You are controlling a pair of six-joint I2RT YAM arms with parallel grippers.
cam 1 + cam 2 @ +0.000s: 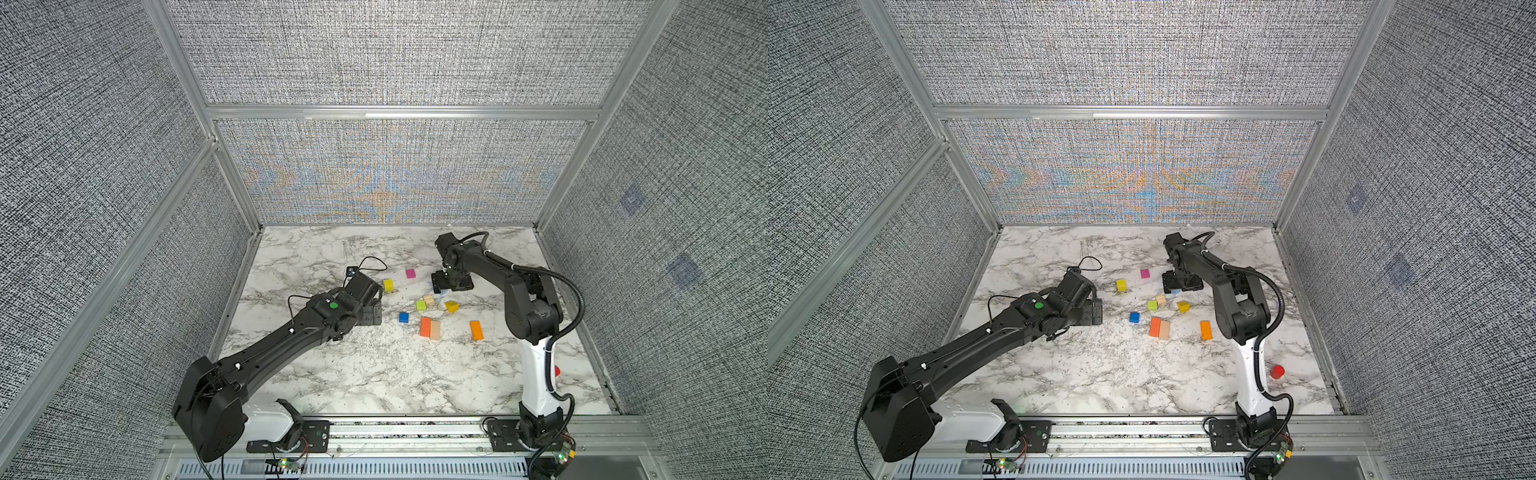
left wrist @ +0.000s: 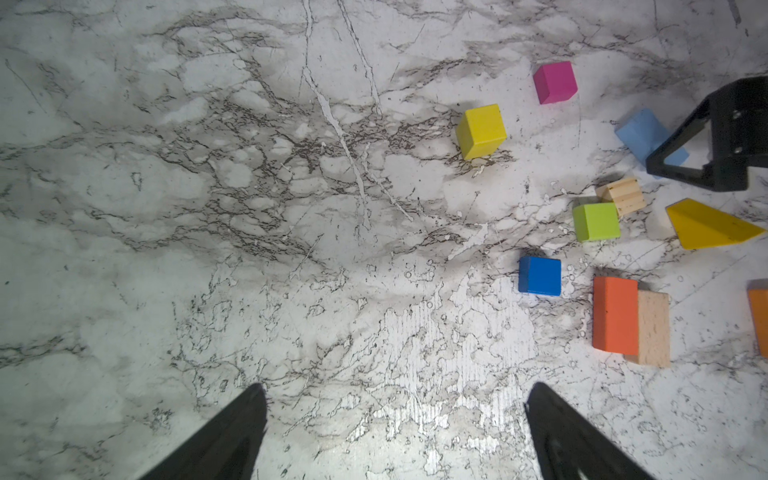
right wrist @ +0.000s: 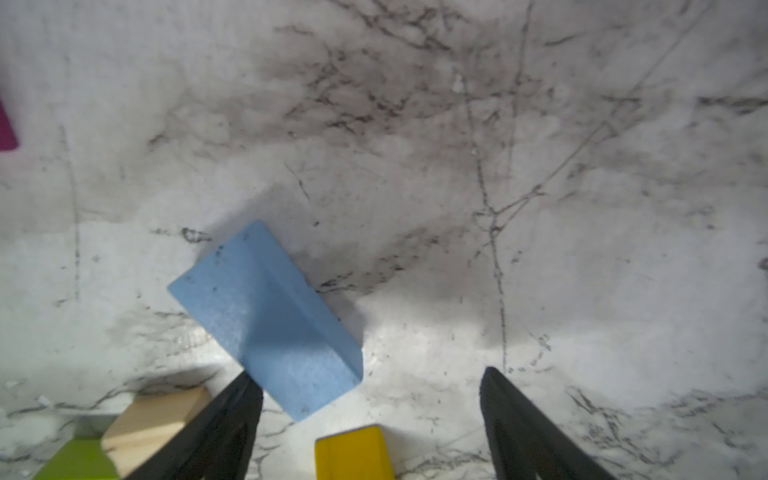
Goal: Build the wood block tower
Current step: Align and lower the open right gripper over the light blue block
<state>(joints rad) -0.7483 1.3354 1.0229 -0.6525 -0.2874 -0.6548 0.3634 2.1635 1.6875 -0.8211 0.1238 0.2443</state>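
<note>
The wood blocks (image 1: 421,305) lay loose on the desk (image 1: 353,374), scattered from its middle toward the right edge, an orange brick (image 1: 425,326) touching a tan brick (image 1: 435,330). The right claw (image 3: 369,372) hung spread wide over the light blue brick (image 3: 266,316), gripping nothing, with a tan cube (image 3: 153,419) and a yellow wedge (image 3: 353,453) crowding close beside it. The left claw (image 2: 395,390) stood wide and empty over bare desk, between the blocks and the left edge.
</note>
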